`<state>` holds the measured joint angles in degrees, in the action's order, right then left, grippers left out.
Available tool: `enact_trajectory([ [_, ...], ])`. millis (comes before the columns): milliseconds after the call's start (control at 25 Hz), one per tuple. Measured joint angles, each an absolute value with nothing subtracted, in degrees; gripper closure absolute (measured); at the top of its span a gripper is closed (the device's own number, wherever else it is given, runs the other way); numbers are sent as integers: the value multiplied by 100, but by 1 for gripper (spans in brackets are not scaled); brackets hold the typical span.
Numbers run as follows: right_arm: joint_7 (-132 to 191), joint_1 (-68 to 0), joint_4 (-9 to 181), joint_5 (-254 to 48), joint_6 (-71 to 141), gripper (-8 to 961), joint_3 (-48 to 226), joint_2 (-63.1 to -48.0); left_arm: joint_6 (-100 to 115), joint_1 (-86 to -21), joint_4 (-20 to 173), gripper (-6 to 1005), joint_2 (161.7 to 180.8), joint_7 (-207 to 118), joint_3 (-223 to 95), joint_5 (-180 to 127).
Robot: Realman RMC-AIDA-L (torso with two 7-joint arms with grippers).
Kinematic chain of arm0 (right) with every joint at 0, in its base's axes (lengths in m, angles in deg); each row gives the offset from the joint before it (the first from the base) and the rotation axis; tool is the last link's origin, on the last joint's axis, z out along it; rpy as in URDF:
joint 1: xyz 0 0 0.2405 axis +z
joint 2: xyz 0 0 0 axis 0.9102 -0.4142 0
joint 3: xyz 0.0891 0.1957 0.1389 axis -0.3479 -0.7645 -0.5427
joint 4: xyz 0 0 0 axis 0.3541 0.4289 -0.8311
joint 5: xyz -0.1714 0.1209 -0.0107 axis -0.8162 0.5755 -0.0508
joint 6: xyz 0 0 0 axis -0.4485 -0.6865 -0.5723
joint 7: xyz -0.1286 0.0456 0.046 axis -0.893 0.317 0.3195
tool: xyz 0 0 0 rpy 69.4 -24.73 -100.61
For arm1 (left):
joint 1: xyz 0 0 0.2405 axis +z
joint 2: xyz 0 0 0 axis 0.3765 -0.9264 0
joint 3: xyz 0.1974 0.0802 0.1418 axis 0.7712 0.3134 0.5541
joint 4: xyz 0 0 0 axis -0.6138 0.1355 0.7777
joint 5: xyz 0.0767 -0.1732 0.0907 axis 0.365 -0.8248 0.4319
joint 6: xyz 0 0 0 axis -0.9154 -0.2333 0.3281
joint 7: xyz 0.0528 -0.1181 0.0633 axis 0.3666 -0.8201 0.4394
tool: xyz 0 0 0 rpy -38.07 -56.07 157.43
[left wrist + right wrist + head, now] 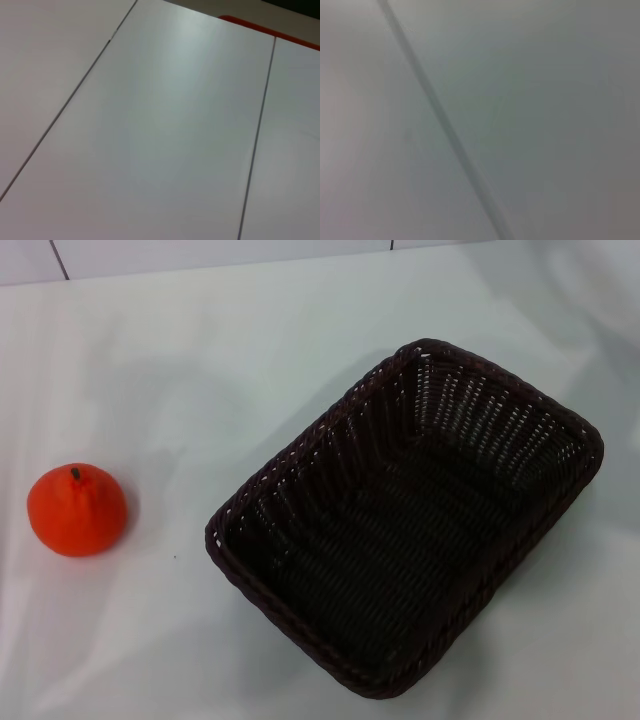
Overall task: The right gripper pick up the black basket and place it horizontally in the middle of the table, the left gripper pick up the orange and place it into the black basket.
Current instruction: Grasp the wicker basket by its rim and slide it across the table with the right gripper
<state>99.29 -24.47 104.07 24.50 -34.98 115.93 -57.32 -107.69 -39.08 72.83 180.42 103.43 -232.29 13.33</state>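
The black basket (405, 515), a large dark woven rectangle, lies on the white table (200, 370) right of the middle, turned at a slant with one corner toward the far right. It is empty. The orange (76, 509), bright with a small dark stem, sits on the table at the left, well apart from the basket. Neither gripper shows in any view. The left wrist view shows only white panels with thin seams and a thin orange-red strip (260, 30). The right wrist view shows only a plain pale surface with one dark seam.
The table's far edge meets a white tiled wall (200, 255) at the top of the head view. Bare tabletop lies between the orange and the basket and behind both.
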Motion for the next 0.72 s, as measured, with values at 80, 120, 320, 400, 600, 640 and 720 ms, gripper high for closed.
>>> enact_trajectory([
  [80, 11156, -2514, 10895, 1607, -3515, 220, 12174, -5479, -10763, -3897, 7240, 97, 18042, 10342, -23177, 1335],
  [120, 11976, -2528, 11168, 978, -3659, 219, 12434, -5293, -10761, -3895, 7221, 97, 18042, 10341, -23138, 1335],
  [320, 14559, -2427, 12599, -1672, -5004, 219, 12697, -4733, -10722, -3882, 7166, 96, 18044, 10343, -23013, 1343],
  [400, 15200, -2303, 13173, -2671, -5653, 219, 12654, -4644, -10680, -3886, 7166, 96, 18045, 10343, -23012, 1344],
  [600, 15694, -1855, 14011, -4739, -7090, 219, 12406, -4668, -10581, -3913, 7163, 96, 18046, 10341, -23005, 1344],
  [640, 15699, -1786, 14022, -4980, -7242, 219, 12411, -4693, -10565, -3917, 7163, 96, 18046, 10341, -23000, 1344],
  [720, 15709, -1701, 13981, -5359, -7384, 219, 12475, -4745, -10559, -3920, 7163, 96, 18046, 10341, -22994, 1345],
])
